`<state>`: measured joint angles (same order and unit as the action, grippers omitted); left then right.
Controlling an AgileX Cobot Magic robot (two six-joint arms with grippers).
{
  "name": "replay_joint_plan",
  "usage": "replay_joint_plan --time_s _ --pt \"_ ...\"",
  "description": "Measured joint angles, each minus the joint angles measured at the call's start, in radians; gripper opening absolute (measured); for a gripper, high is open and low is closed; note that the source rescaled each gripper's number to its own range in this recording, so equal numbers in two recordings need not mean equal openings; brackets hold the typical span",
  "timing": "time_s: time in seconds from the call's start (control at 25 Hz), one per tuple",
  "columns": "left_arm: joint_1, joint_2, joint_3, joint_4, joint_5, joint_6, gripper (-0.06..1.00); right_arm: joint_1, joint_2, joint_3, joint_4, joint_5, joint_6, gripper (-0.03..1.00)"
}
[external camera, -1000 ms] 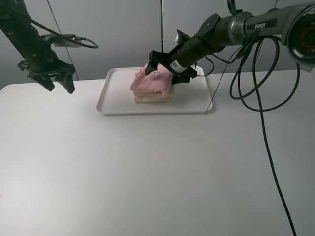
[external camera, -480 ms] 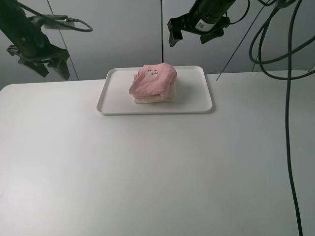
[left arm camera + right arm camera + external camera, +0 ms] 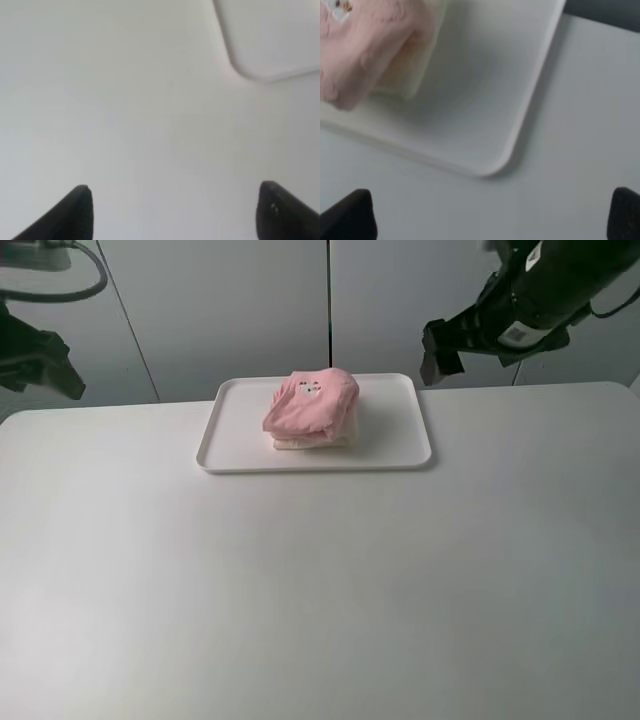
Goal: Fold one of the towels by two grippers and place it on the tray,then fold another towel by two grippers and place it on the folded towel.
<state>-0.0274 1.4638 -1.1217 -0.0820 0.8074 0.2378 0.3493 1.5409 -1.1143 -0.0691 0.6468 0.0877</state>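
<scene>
The pale pink towel lies folded on top of the folded cream towel, both left of centre on the white tray at the back of the table. My right gripper hangs open above the tray's right end, apart from the towels. The right wrist view shows its open tips empty, with the pink towel, the cream towel and a tray corner below. My left gripper is raised at the far left edge, open and empty, with a tray corner in its view.
The white table stretches bare in front of the tray. Grey wall panels stand behind it.
My right gripper let go of the pink towel, rose off the tray and swung away to the right. The left arm drew back up and to the left. The towels stayed put.
</scene>
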Motion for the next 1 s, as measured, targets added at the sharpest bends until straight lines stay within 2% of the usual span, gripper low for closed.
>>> replay_joint_plan --time_s 0.2,0.36,0.68,1.0 --pt "0.014 -0.236 0.203 0.000 -0.001 -0.021 0.85 0.000 -0.312 0.250 -0.015 0.031 0.039 1.00" --pt "0.014 -0.411 0.263 0.000 0.066 -0.043 0.85 0.000 -0.547 0.365 -0.015 0.132 0.051 1.00" --pt "0.014 -0.753 0.332 0.000 0.196 -0.113 0.85 0.000 -0.984 0.441 -0.018 0.298 0.051 1.00" --pt "0.014 -1.069 0.482 0.000 0.251 -0.172 0.85 0.000 -1.294 0.488 -0.055 0.463 0.044 1.00"
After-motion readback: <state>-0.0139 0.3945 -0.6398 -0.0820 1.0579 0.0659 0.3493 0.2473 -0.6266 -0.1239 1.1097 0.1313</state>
